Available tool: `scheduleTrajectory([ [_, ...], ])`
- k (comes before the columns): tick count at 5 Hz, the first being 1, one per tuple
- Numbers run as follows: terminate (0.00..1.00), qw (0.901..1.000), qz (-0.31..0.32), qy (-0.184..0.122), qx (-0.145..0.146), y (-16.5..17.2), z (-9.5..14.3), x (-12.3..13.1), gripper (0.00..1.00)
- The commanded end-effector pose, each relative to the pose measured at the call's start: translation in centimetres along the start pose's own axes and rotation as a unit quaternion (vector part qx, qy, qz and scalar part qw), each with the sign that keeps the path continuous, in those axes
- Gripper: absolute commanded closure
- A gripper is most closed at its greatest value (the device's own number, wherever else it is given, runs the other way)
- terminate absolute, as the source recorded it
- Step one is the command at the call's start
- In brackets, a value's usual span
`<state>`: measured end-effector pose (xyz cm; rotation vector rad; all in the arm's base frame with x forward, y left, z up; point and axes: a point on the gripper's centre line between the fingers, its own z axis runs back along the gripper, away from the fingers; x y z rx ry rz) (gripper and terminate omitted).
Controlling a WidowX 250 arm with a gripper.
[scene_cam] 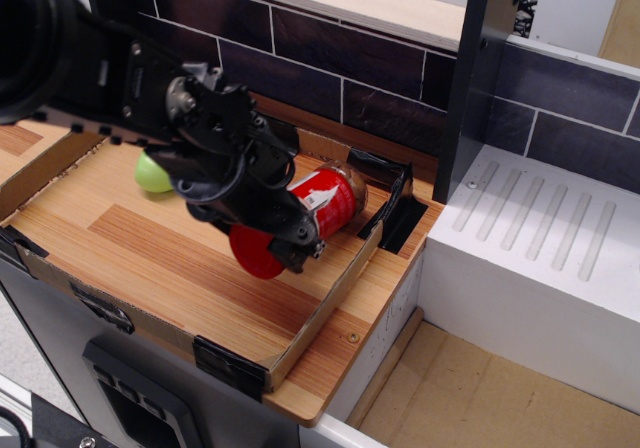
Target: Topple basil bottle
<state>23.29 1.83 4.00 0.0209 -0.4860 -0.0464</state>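
Wood-grain table (120, 243) w/ low cardboard rim taped at the corners in black, seen from above and to one side. At far left, a black robot arm enters from the top-left corner, blurred and bulky. Just past it, a smooth pale green pear-shaped toy (150, 174) peeks out from behind the arm, mostly hidden.

Centre: the black gripper (290, 230), matte metal w/ cables and bolts, sits low over the table and covers the bottle's neck area. Its jaws are wide apart; can't tell whether they hold anything; the fingers are lost in dark shapes.

Right of centre: the basil bottle (325, 200) lies on its side on the table, a small clear cylinder w/ red label and white marks. Its wide, round red cap (258, 252) points toward the front-left, its base toward the back-right corner. The bottle's base end is near the rim's black-taped back-right corner; front rim is a short way off from the cap.

Open wood surface runs along the front-left part of the table. Behind: dark glossy tile wall w/ pale grout. Far right: white ribbed drainboard-like surface (540, 238), right beside the table.
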Motion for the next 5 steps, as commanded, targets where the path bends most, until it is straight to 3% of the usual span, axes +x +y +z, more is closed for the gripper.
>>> scheduleTrajectory([
  [1, 0.00, 0.9970, 0.043, 0.059, 0.026, 0.9, 0.7, 0.2, 0.00],
  [3, 0.00, 0.9964, 0.055, 0.061, 0.017, 0.4, 2.0, 1.0, 0.00],
  [4, 0.00, 0.9949, 0.077, 0.065, 0.005, 0.3, 3.9, 2.2, 0.00],
  [5, 1.00, 0.9924, 0.106, 0.059, 0.020, 1.4, 5.9, 3.9, 0.00],
])
